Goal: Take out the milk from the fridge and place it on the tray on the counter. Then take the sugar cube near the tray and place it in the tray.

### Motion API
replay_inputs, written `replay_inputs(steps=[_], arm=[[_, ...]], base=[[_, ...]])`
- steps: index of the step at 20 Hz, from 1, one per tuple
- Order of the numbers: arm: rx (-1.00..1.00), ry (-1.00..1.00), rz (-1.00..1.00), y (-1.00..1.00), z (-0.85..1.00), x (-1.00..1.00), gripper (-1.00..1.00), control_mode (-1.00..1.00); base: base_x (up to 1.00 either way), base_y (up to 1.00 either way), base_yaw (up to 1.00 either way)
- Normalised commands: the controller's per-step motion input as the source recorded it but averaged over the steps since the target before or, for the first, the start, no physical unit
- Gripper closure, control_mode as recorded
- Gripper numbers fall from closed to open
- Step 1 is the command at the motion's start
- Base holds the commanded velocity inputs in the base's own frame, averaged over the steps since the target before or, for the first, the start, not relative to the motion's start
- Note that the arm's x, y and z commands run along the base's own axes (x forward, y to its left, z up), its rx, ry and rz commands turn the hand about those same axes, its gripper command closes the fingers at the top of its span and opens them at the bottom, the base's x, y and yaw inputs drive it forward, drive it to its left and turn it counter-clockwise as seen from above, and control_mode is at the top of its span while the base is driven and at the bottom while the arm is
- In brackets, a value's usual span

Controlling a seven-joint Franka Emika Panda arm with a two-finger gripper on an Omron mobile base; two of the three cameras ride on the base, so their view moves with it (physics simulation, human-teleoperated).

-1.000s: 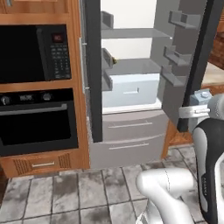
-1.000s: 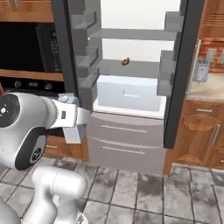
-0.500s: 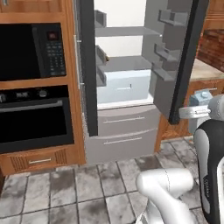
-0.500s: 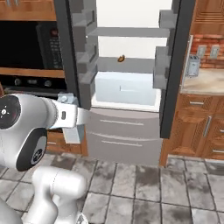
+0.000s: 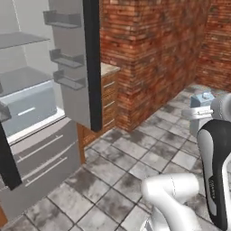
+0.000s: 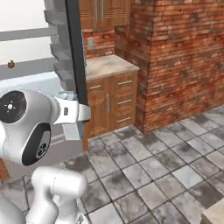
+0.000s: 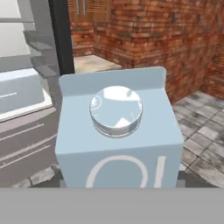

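The milk (image 7: 119, 131), a pale blue carton with a round white cap, sits close in front of the hand view. My gripper (image 5: 200, 109) is shut on the milk (image 5: 201, 100), held in the air over the tiled floor, well away from the fridge. The fridge (image 5: 31, 103) stands open at the left, its dark door (image 5: 90, 63) swung out towards me. Past that door (image 6: 72, 52) lies a short stretch of beige counter (image 6: 107, 65) on brown cabinets. The tray and the sugar cube are out of view.
A red brick wall (image 5: 153, 54) fills the right of the room. Wooden drawers (image 6: 111, 105) sit under the counter. Grey floor tiles (image 6: 153, 175) stretch ahead. A small brown item (image 6: 11, 64) lies on a fridge shelf. A beige corner (image 6: 214, 215) pokes in at the lower right.
The whole picture has swung: the base has turned right, so the fridge has slid to the left and the brick wall has come into view. The milk stays in my gripper.
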Motion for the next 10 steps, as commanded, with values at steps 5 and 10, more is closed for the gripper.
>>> replay_inputs(steps=[5,10], arm=[[0.00,0.00,0.00,0.00,0.00,0.00,1.00,1.00],[0.00,0.00,0.00,0.00,0.00,0.00,1.00,1.00]], base=[[0.00,0.00,-1.00],[0.00,0.00,-1.00]])
